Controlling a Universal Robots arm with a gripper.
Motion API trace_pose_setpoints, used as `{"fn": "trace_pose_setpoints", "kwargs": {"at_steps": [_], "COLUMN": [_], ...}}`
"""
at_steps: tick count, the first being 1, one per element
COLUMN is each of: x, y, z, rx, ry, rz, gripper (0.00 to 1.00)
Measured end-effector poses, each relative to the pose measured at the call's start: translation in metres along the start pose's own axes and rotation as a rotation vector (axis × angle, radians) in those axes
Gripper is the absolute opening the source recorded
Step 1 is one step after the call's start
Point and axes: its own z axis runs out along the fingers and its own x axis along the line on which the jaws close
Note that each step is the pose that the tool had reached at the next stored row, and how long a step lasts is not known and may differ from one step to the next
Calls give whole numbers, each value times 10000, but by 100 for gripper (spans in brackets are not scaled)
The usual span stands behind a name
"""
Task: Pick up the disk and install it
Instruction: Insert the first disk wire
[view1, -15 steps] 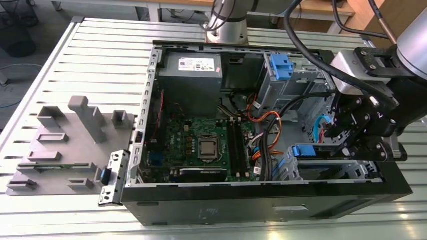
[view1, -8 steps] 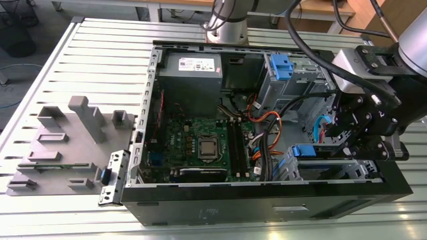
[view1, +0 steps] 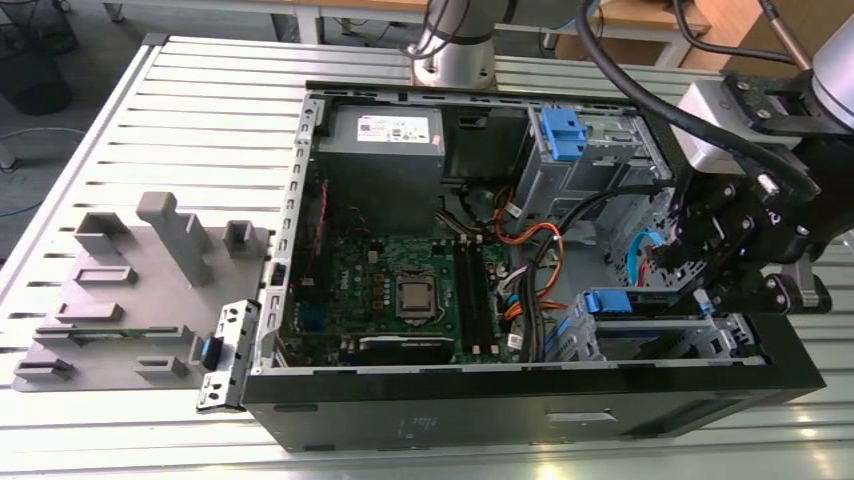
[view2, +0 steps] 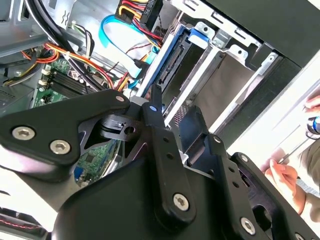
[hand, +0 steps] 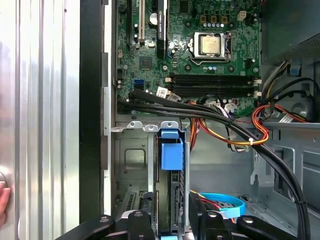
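Open black metal desktop computer case (view1: 534, 420) lies on its side on a slatted silver metal table (view1: 200, 110). Black linkage-type gripper (hand: 171, 214) sits over the silver sheet-metal drive bay (view1: 667, 340) at the case corner nearest the exterior view's right. The disk (hand: 171, 152), a flat hard drive in a blue plastic carrier, seen edge-on, stands upright in that bay between its rails, blue tab toward the green motherboard (hand: 200, 55). In the first wrist view the fingers (hand: 146, 215) are drawn in to about the disk's thickness, one against each face at its near end. Black, orange and yellow cables (hand: 225, 125) run between the bay and the motherboard. Large grey power-supply box (view1: 384, 140) and a separate blue plastic bracket (view1: 561, 130) sit at the far end of the case. A person's hand (view2: 285, 175) is near the case edge.
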Motion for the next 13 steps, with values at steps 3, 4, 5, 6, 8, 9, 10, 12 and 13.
{"fn": "trace_pose_setpoints", "kwargs": {"at_steps": [3,4,5,6,8,9,10,12,13], "x": [-4,-9,-10,-10,-11,-12,-13,-14,-14], "y": [0,0,0,0,0,0,1,1,1], "z": [-3,-4,-4,-5,-24,-42,-61,-92,-92], "rx": [0,0,0,0,-1,0,0,0,0], "ry": [-1,1,0,-2,0,-1,-2,-1,-5], "rz": [0,-1,-1,-1,0,0,0,0,0], "gripper": [42,42,42,42,42,42,42,42,42]}}
